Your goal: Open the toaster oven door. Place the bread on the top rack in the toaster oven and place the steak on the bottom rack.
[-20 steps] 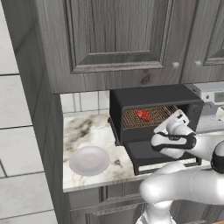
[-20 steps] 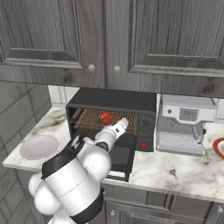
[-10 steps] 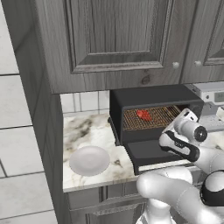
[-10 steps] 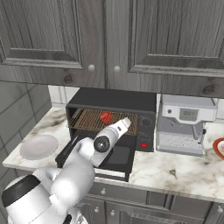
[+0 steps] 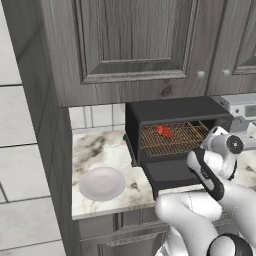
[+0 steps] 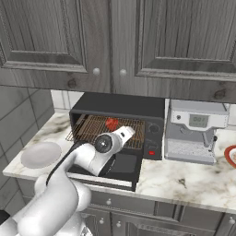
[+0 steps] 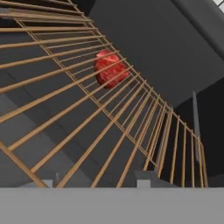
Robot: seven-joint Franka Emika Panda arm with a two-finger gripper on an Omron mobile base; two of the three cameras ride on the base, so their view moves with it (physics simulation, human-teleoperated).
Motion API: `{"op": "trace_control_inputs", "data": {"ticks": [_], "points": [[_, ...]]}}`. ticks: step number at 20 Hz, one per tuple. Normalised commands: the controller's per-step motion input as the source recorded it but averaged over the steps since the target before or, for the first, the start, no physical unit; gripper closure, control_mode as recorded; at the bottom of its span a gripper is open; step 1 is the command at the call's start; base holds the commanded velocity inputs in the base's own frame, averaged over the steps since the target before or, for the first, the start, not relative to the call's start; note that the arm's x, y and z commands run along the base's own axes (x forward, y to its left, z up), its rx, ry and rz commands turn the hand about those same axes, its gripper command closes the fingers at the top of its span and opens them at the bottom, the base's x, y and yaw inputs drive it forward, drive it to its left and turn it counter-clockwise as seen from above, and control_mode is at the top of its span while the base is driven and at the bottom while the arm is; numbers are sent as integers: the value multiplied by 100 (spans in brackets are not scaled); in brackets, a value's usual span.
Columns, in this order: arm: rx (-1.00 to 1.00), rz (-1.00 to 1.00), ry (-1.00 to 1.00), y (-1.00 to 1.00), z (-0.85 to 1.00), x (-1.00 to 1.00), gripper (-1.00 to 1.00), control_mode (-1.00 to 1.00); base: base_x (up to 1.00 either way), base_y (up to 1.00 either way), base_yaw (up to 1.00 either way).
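The toaster oven (image 5: 177, 132) stands on the counter (image 5: 100, 150) with its door (image 5: 172, 177) folded down flat. Inside, the steak (image 5: 164, 131) lies on a coppery rack (image 7: 109, 127), toward the left and far back. The gripper (image 6: 128, 132) sits at the oven mouth; whether its jaws are apart cannot be told. Pulling back carelessly risks snagging the rack wires.

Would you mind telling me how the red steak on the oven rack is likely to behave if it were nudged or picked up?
The steak looks lumpy and rounded, so a nudge would probably rock or tumble it rather than slide it cleanly. It rests across thin wires of the rack, so it may snag between them. Being small, it is likely light, though raw meat probably gives softly and slips.
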Motion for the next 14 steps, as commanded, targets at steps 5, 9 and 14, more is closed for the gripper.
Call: {"op": "trace_control_inputs", "data": {"ticks": [5,9,14], "points": [[0,0,23,9,-20,-43,100,-100,0,0,0],[0,0,15,2,-8,-37,100,-100,0,0,0],[6,0,0,0,37,-41,100,-100,0,0,0]]}}
